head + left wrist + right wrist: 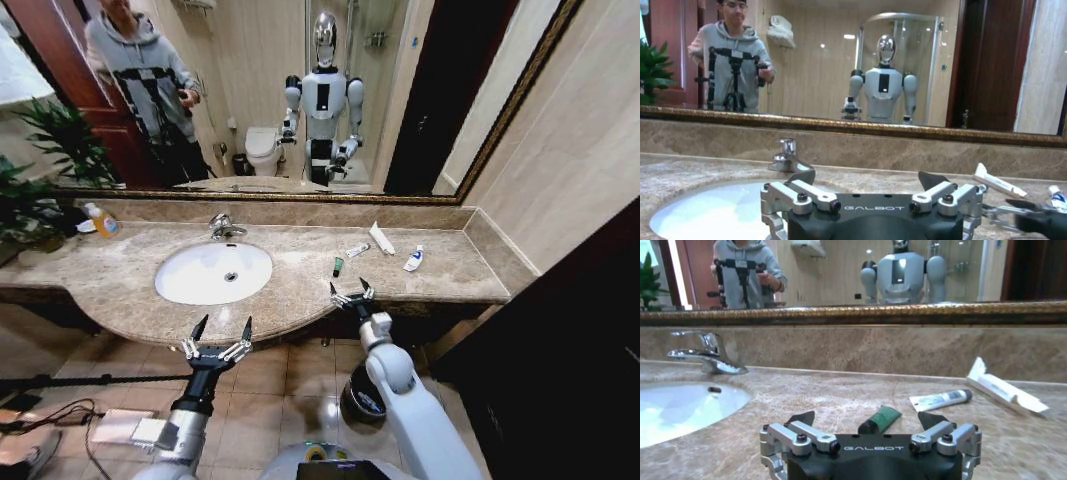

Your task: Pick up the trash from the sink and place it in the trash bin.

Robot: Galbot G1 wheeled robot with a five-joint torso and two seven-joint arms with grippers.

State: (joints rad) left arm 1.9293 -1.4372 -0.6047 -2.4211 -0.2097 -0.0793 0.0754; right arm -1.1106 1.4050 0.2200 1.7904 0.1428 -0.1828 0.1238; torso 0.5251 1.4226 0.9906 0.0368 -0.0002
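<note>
The trash lies on the marble countertop to the right of the sink [200, 285], not in the basin: a green-and-black tube [339, 266] [880, 419], a small white tube [357, 250] [940, 399], a larger white tube [381, 238] [1005, 389] [998, 181] and a blue-marked tube [414, 259]. My right gripper [351, 294] [867, 419] is open at the counter's front edge, just short of the green tube. Open too, my left gripper [222, 332] [867, 180] hangs in front of the sink [700, 215]. The black trash bin [352, 400] stands on the floor beneath my right arm.
A chrome faucet [225, 228] stands behind the basin, and an orange soap bottle [103, 221] at the counter's far left. A mirror runs along the back wall. Green plants [40, 170] crowd the left end. Cables and a flat device [120, 425] lie on the tiled floor.
</note>
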